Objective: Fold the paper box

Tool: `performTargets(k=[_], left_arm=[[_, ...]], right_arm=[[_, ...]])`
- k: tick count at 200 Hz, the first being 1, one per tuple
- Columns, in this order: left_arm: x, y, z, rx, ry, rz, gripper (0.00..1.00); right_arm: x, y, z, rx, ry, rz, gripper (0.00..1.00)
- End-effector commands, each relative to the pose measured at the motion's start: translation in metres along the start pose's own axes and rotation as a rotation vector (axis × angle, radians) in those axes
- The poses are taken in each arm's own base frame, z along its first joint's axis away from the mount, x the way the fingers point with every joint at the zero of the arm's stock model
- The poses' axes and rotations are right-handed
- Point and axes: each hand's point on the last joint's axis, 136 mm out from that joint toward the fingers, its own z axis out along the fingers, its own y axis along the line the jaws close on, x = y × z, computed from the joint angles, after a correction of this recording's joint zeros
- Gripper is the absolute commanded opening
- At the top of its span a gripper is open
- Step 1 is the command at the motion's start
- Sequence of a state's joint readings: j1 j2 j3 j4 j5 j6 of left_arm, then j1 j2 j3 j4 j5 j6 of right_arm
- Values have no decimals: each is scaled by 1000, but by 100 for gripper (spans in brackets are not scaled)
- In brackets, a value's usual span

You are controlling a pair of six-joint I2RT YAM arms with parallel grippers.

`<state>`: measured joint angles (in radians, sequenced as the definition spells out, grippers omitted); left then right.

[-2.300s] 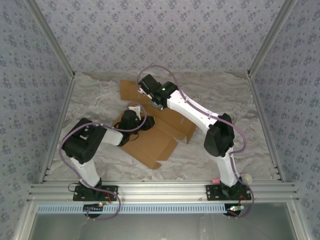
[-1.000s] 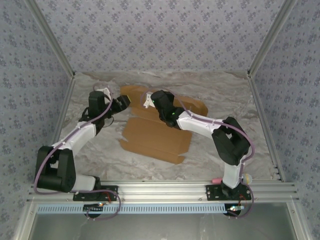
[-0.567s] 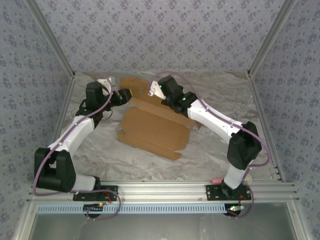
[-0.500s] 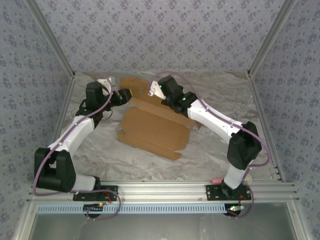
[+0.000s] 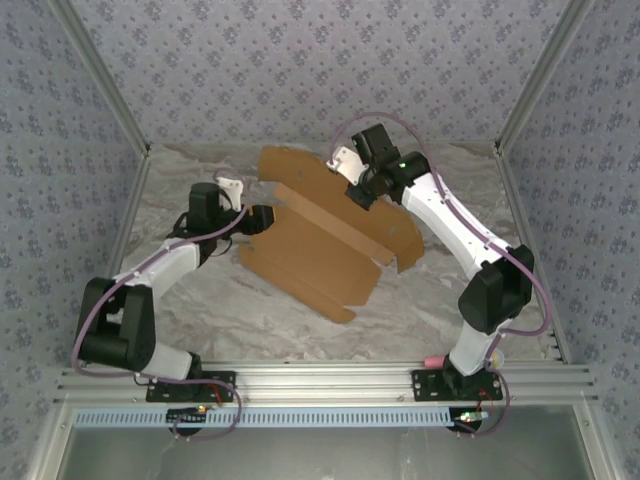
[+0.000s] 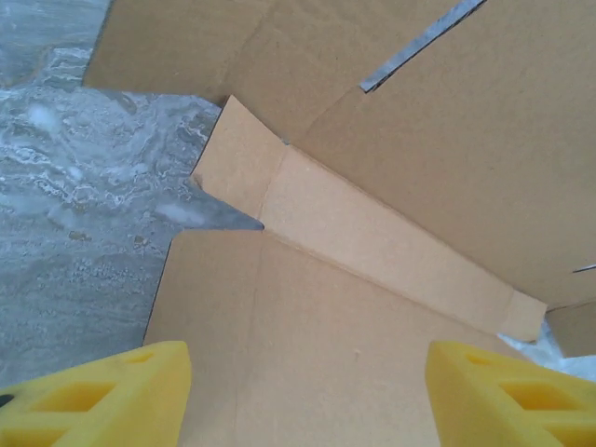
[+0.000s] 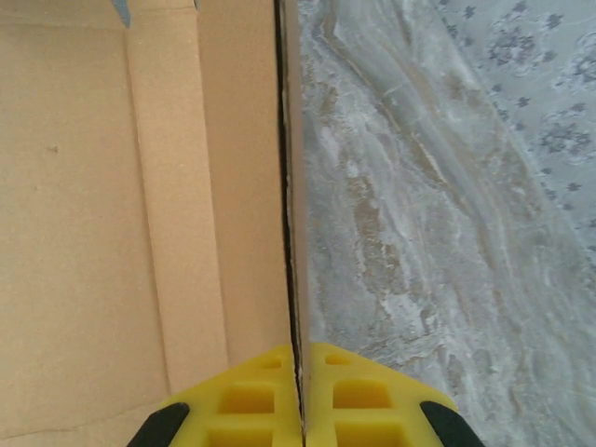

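- Close to the right arm's base, well behind both grippers, a small pink stick lies on the marbled grey table.
- Further out, the left gripper sits at the left edge of the paper box. From above I cannot tell whether it touches the cardboard.
- On the left wrist camera, the left gripper has its 2 yellow fingers spread wide with nothing between them. The paper box spreads just ahead of them as plain brown panels with creases. A pointed notch in its edge and 1 narrow slit further ahead both show the table.
- Between the 2 grippers the paper box lies opened out as 1 large sheet. A long fold runs across it, and the part towards the right gripper is tilted up off the table.
- Beyond that, at the box's far edge, the right gripper grips the cardboard.
- On the right wrist camera, the right gripper is pinched tight on 1 thin upright panel, seen edge-on. The paper box lies to the left of the fingers and bare table to the right.
- Past the right gripper rises the patterned wall.
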<state>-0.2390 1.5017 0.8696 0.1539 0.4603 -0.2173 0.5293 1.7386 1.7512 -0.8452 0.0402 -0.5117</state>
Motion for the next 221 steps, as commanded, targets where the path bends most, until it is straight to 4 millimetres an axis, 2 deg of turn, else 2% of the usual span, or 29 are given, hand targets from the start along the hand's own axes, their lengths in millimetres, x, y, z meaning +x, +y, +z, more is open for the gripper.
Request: performTargets(k=[1, 53, 139, 154, 165, 192, 221], left_arm=[[-24, -5, 9, 20, -41, 108, 68], [-30, 12, 32, -28, -17, 139, 67], [-35, 27, 46, -75, -16, 177, 67], [-36, 21, 49, -35, -18, 187, 64], [-36, 12, 49, 13, -29, 196, 59], [-37, -6, 41, 100, -61, 214, 48], [-34, -19, 33, 157, -75, 231, 41]], right_arm=[[-11, 2, -24, -53, -48, 43, 0], [-18, -1, -43, -99, -86, 80, 0], [-20, 2, -41, -118, -89, 89, 0], [-21, 2, -39, -120, -90, 92, 0], [-21, 1, -39, -117, -91, 97, 0], [-23, -2, -37, -106, -87, 120, 0], [-24, -8, -34, -87, -77, 149, 0]])
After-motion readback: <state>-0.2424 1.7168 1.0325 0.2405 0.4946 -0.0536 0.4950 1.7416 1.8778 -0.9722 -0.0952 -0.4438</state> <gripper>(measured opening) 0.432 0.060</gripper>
